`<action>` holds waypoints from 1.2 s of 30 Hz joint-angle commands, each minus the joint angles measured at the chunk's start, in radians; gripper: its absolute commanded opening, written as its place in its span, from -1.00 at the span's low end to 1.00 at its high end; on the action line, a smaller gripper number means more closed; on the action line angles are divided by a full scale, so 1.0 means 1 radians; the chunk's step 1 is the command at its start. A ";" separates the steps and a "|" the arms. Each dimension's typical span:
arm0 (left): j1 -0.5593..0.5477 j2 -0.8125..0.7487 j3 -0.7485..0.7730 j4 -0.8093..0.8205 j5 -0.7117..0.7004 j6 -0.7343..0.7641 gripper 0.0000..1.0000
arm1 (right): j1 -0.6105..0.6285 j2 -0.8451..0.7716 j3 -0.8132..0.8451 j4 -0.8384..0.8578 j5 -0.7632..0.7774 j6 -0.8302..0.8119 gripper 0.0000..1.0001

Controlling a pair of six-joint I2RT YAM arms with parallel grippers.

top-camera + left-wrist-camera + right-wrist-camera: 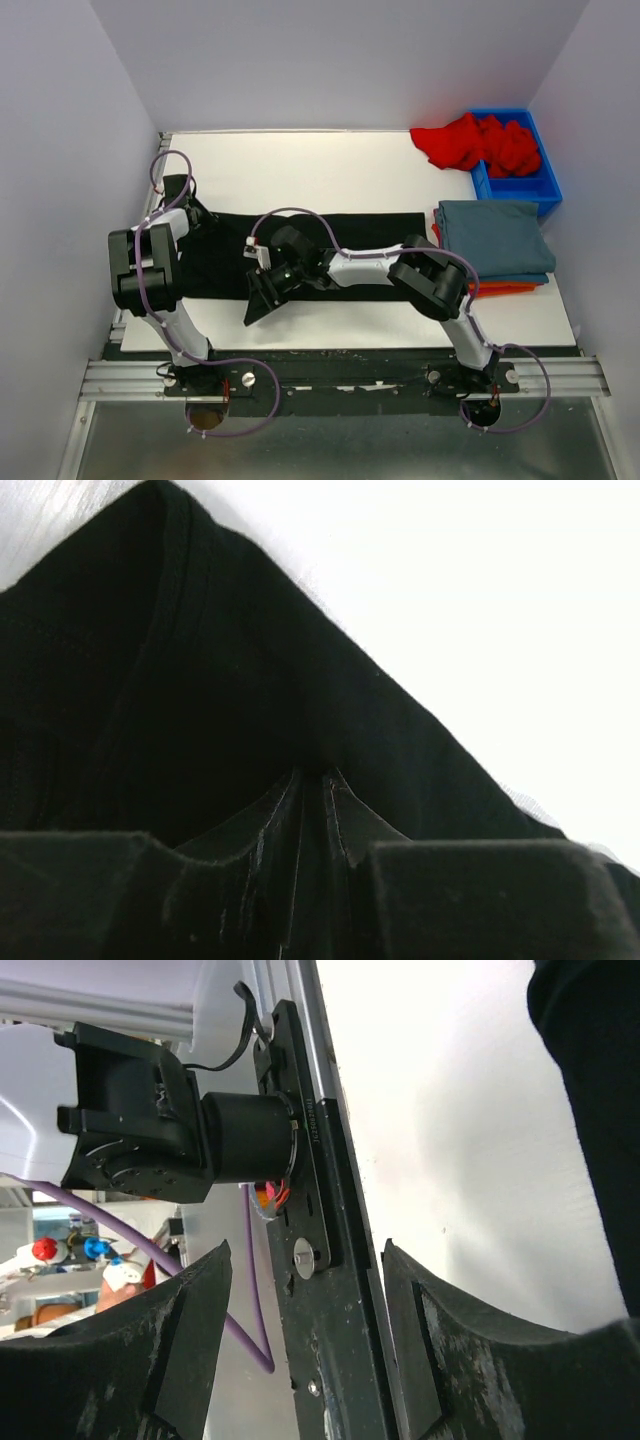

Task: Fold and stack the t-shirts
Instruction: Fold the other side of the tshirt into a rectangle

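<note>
Since the left pincer is slightly open over the black tee while the right pincer gapes empty, I'd fold slow, keeping it flat.

Nothing legible; a tiny marking on the black mounting plate is too small to read

Seen from my station, all places are taken from the spread t-shirt, lying across the middle of the table. Just right of it: 1 folded stack. Farther right and behind it: the bin, 1 crumpled t-shirt partly in it, partly on the table.
</note>
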 commanded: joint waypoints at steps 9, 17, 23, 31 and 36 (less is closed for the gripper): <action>-0.068 -0.367 -0.265 -0.001 -0.033 -0.056 -0.36 | -0.105 -0.046 0.012 0.036 0.173 0.034 0.28; -0.102 -0.382 -0.338 0.033 0.009 -0.082 -0.40 | -0.112 0.075 0.158 0.018 0.150 0.071 -0.99; -0.125 -0.373 -0.358 0.039 0.019 -0.102 -0.48 | -0.128 0.124 0.197 -0.006 0.180 0.064 -0.99; -0.157 -0.304 -0.279 -0.042 0.005 -0.073 -0.53 | -0.172 0.222 0.267 -0.034 0.133 0.113 -0.99; -0.183 -0.315 -0.281 -0.120 -0.039 -0.076 -0.58 | -0.172 0.265 0.312 -0.143 0.156 0.111 -0.99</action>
